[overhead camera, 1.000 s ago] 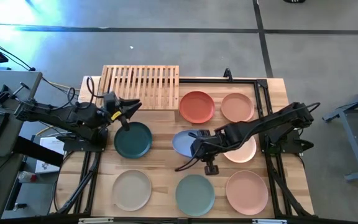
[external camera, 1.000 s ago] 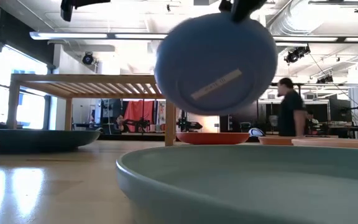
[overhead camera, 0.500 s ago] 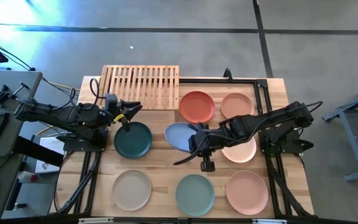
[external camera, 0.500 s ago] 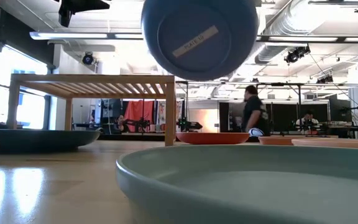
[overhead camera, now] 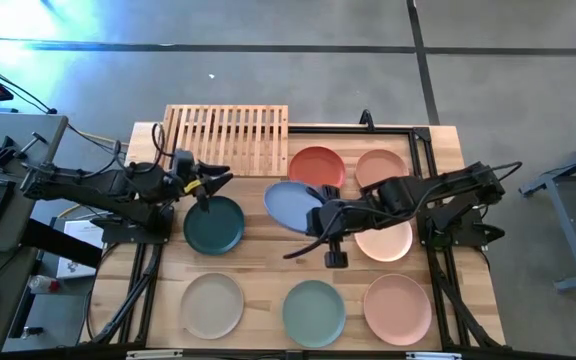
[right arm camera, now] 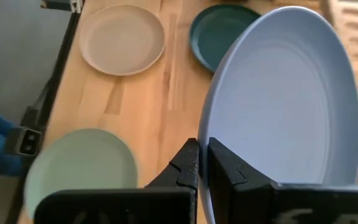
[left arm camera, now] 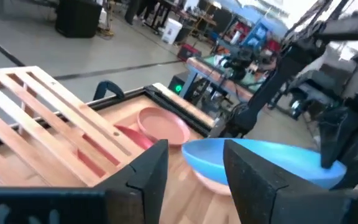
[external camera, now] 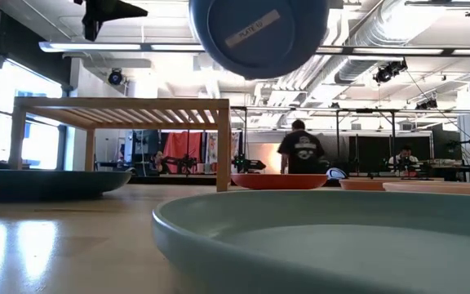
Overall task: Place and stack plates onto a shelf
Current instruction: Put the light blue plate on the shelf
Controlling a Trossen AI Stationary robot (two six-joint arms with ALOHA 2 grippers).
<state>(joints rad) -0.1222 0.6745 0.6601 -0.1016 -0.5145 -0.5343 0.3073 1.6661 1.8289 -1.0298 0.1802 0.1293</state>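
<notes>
Blue plate [overhead camera: 290, 203] hangs tilted (airborne) beside the slatted shelf [overhead camera: 227, 138]; 7 plates lie flat.

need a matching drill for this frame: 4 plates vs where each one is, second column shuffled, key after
Plates:
1. blue plate
2. teal plate
3. red plate
4. beige plate

Places:
A. near left corner of the table
B. lifted off the table, in the right gripper
C. on the table beside the shelf
D. just under the left gripper

Pairs: 1-B, 2-D, 3-C, 4-A
</notes>
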